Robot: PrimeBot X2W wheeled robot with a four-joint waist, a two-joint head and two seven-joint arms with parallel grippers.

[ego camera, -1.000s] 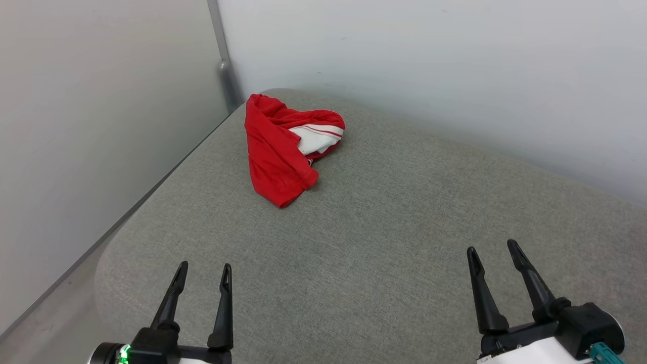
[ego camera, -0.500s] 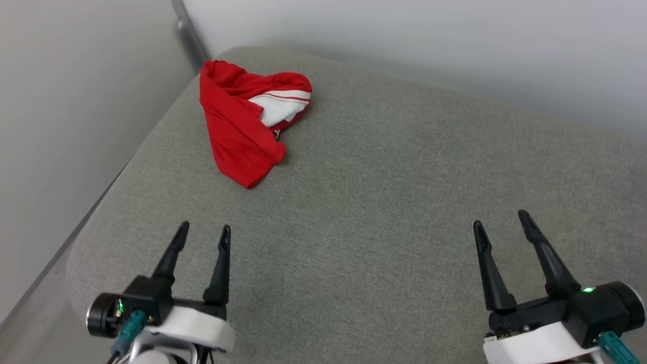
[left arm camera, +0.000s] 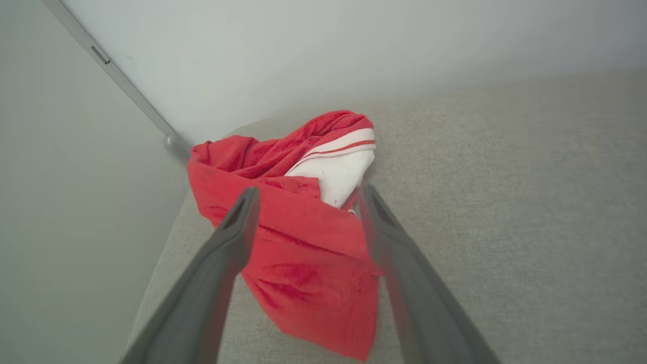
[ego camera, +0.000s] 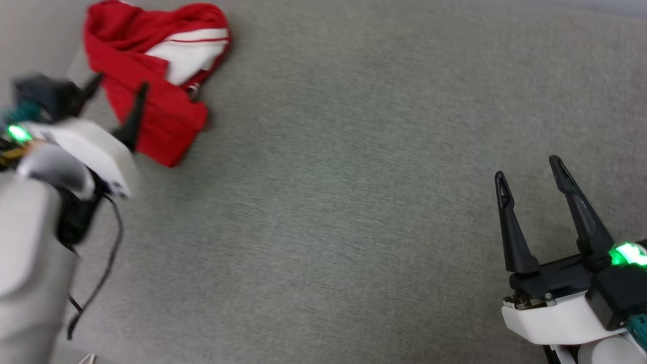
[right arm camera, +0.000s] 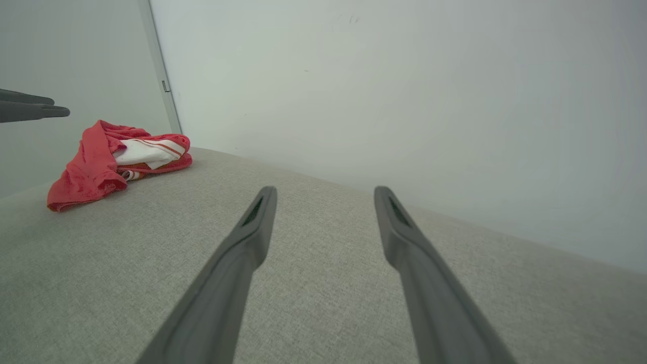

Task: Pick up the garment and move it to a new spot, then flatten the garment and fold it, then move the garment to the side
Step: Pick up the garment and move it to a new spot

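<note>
The garment, a red shirt with a white sleeve and red stripe, lies crumpled in a heap at the far left corner of the grey cushion, close to where two pale walls meet. It lies directly on the cushion, not inside any box or basket.

The left gripper hovers over the near part of the heap with its two fingers well apart. In the left wrist view the red cloth shows between them. The tips do not touch it. The right gripper is over bare cushion, well apart from the garment, fingers also spread and holding nothing.

I judge that the first step is in hand, the reach to pick up. Nothing is flattened or folded yet. The next move calls for lowering the left fingers into the heap and closing them on a thick fold, so that the whole shirt lifts and not only one layer.
</note>
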